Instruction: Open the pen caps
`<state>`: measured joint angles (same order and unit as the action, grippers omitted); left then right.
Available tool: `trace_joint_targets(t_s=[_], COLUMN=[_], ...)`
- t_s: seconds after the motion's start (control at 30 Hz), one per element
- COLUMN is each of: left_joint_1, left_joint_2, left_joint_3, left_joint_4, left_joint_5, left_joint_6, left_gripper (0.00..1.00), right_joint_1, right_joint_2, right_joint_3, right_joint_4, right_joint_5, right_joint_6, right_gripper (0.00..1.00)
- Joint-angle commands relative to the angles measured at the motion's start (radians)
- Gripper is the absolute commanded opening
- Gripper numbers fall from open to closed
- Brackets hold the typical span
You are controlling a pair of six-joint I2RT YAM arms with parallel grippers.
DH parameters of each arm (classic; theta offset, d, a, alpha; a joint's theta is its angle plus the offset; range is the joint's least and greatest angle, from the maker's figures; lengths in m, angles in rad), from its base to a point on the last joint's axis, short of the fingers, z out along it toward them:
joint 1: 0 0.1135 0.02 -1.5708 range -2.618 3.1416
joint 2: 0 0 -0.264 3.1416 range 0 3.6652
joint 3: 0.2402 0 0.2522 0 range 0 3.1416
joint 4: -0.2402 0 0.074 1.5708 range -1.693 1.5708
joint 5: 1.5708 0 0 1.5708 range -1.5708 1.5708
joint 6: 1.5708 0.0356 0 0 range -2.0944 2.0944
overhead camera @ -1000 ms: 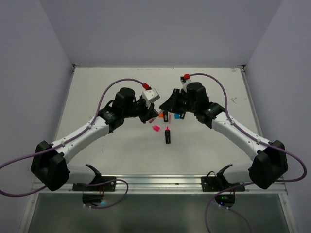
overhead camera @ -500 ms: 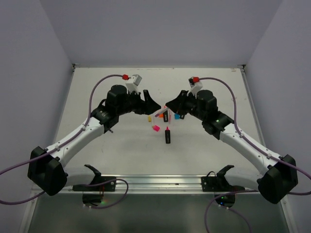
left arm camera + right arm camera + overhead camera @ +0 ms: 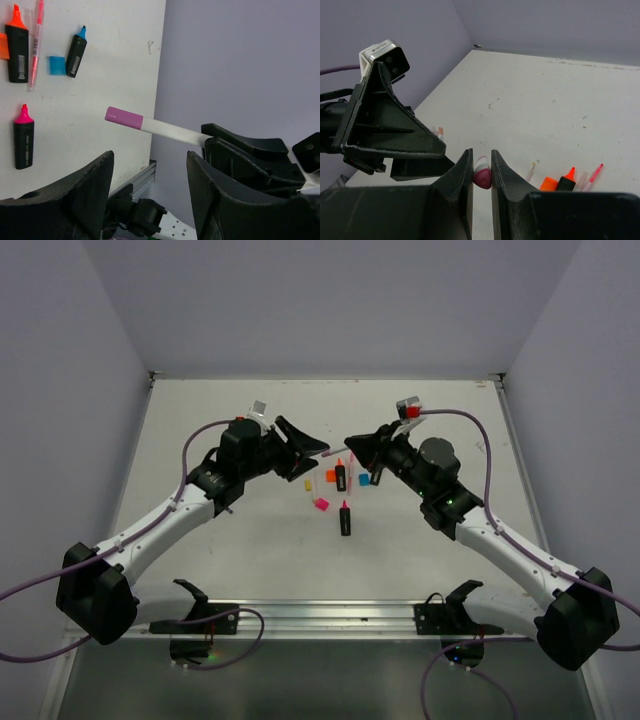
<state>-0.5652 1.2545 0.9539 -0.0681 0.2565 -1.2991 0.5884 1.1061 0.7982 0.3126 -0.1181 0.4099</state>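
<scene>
My right gripper (image 3: 352,445) is shut on a thin white pen (image 3: 167,131) and holds it in the air, level. The pen's pink-purple cap (image 3: 123,117) points at my left gripper (image 3: 312,458), which is open and empty a short way from the cap. The right wrist view shows the pen's pink end (image 3: 481,176) pinched between the right fingers. On the table below lie a loose orange cap (image 3: 329,476), blue cap (image 3: 364,480), pink cap (image 3: 321,504) and yellowish cap (image 3: 308,483).
An orange-tipped black highlighter (image 3: 17,47), a blue-tipped one (image 3: 76,47) and a pink-tipped one (image 3: 23,137) lie uncapped on the table. A thin pink pen (image 3: 35,42) lies beside the orange one. Grey walls close the table's back and sides.
Both grippers have risen a little, now facing each other. The right gripper has taken the white pen from the left gripper.
</scene>
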Motion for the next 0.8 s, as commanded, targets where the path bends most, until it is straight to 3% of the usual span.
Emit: trace_joint_targets(t_s=[0.0,0.17,0.77], left_joint_1=[-0.004,-0.025,-0.03], left_joint_2=[-0.006,0.022,0.089], left_joint_3=[0.013,0.04,0.106], left_joint_4=[0.051,0.051,0.128], left_joint_5=[-0.059,-0.102,-0.146], left_joint_6=[-0.213,-0.308,-0.405], left_gripper=[0.62,0.61,0.59], right_joint_1=[0.004,0.007,0.039], right_joint_2=[-0.034,-0.026,0.032], right_joint_3=[-0.033,-0.059,-0.094], right_joint_4=[0.169,0.243,0.444], right_joint_5=[0.028,0.018,-0.104], right_joint_6=[-0.04,-0.059,-0.101], right_gripper=[0.0,0.0,0.0])
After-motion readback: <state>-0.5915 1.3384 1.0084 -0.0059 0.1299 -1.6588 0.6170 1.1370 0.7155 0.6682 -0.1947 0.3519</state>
